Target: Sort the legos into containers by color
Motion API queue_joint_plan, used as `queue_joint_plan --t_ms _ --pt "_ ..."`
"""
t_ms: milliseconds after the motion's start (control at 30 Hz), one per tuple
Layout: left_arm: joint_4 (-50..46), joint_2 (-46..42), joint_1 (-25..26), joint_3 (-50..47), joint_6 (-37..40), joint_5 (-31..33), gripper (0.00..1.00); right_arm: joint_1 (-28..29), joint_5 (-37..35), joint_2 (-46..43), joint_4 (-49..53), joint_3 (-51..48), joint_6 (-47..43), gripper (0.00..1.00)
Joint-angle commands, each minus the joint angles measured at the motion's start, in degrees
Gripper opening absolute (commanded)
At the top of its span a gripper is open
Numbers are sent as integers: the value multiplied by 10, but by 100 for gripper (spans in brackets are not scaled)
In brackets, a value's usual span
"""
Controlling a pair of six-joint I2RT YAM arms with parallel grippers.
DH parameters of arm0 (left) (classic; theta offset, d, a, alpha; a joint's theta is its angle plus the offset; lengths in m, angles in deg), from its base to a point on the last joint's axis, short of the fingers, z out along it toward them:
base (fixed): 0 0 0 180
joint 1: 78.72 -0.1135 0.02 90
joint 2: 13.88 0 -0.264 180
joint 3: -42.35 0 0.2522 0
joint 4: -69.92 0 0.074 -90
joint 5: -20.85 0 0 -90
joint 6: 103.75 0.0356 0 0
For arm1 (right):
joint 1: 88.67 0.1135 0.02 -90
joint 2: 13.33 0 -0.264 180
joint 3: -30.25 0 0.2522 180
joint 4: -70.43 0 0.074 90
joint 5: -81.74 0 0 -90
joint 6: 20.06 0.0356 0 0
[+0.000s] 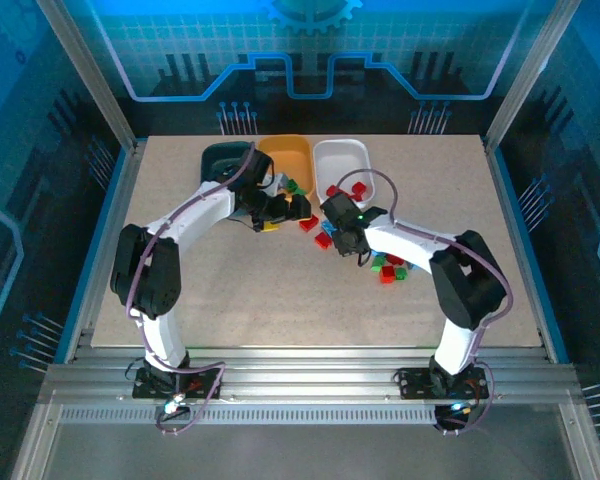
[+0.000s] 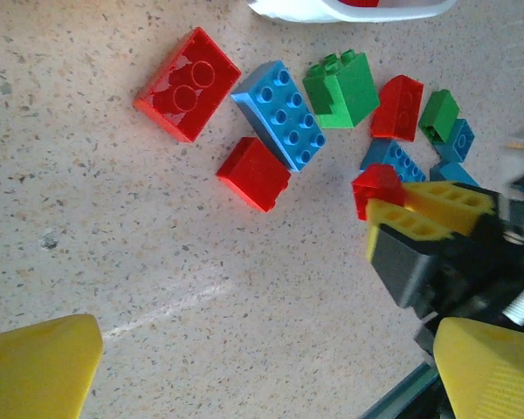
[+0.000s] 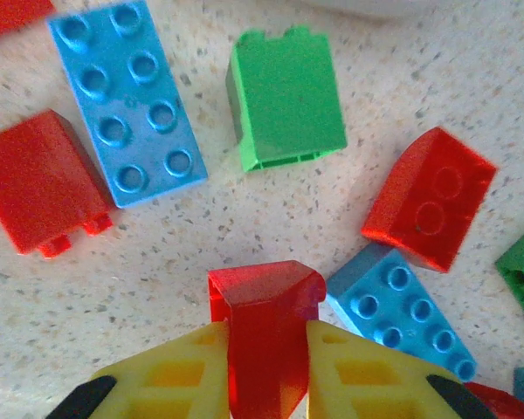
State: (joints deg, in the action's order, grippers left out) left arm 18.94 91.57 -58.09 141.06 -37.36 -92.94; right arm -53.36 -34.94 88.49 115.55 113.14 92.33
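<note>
Tubs: three stand in a row at the far side of the table (image 1: 180, 300).
- Dark teal tub (image 1: 220, 158), left. It sits partly behind the left arm and I cannot tell its contents.
- Orange-yellow tub (image 1: 285, 150), middle. A green piece (image 1: 292, 186) lies at its near end.
- White tub (image 1: 342, 155), right. Red pieces (image 1: 358, 188) lie at its near end.

Loose legos: one scatter lies just in front of the orange-yellow and white tubs. A smaller heap (image 1: 390, 268) of red and green lies beside the right forearm.

Right gripper (image 3: 266, 367): narrow. Its yellow fingers (image 3: 179, 380) press on both sides of a red brick (image 3: 266, 301) within the scatter before the white tub. The brick's long axis runs along the fingers. Its rounded end points away from the wrist, toward a green brick (image 3: 284, 96) lying on its side. I cannot tell whether it rests on the table or is lifted.

Neighbours: a small blue brick (image 3: 402, 310), studs up, lies just beside the held brick on its right. A blue eight-stud brick (image 3: 127, 105), studs up, lies apart to the upper left, with its long axis roughly parallel to the held brick's.

Left gripper (image 2: 266, 349): wide, with nothing between the fingers, over bare table beside the scatter.
</note>
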Motion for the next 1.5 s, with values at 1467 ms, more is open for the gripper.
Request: queue_joint_plan --t_ms 1467 --pt "56 -74 -123 -58 -63 -2 99 -106 162 52 -66 60 -1 57"
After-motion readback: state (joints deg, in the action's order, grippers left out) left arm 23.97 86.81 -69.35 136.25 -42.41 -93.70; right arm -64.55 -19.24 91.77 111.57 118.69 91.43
